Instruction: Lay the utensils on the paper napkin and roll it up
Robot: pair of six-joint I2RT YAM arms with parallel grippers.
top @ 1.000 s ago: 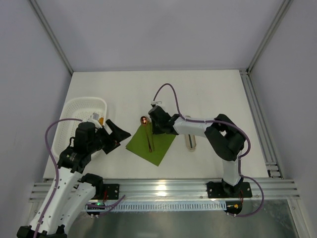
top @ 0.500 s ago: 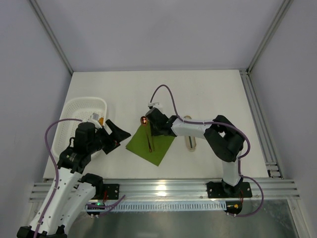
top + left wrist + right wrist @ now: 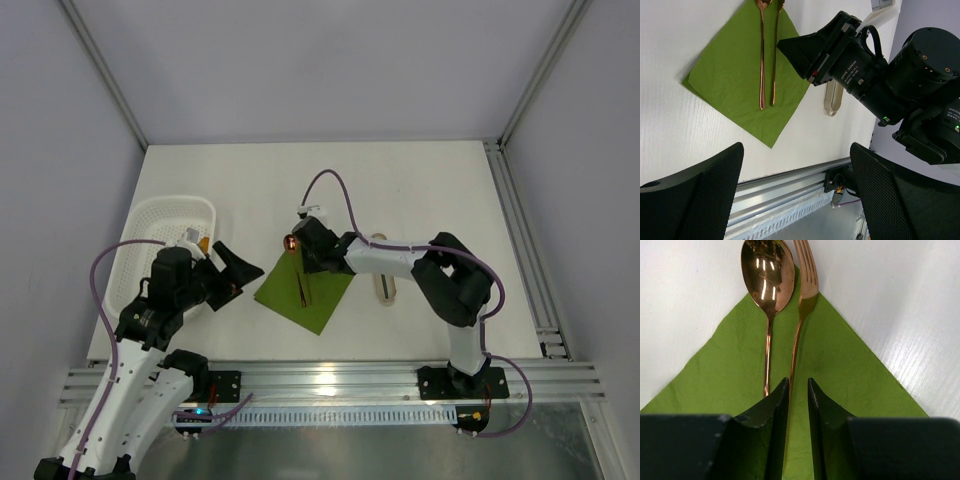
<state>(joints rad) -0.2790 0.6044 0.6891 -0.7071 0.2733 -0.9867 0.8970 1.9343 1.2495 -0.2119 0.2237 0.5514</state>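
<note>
The right tool hangs low over the paper napkin. Its jaws stand a little apart, and the gap is wider than any handle, so they pinch nothing. The fork runs straight out ahead of the fingertips, with its handle vanishing at the tip of one finger. The spoon lies just beside it, parallel. Both lie along the napkin's diagonal, handles on the paper, while the bowl and tines reach past the corner ahead of the tool onto the bare table.

That layout suits a roll. With the utensils laid corner to corner, the paper on either side can fold over them evenly. I judge the placing step done and the rolling not yet begun.

The left tool is spread wide and empty. It is held off the table, with the napkin's near corner ahead of its fingers, probably to keep out of the way or to be ready to pin the paper. A pale beige piece lies beyond the napkin, under the right arm.

The thin paper will likely slide or crumple if only one edge is pushed.
</note>
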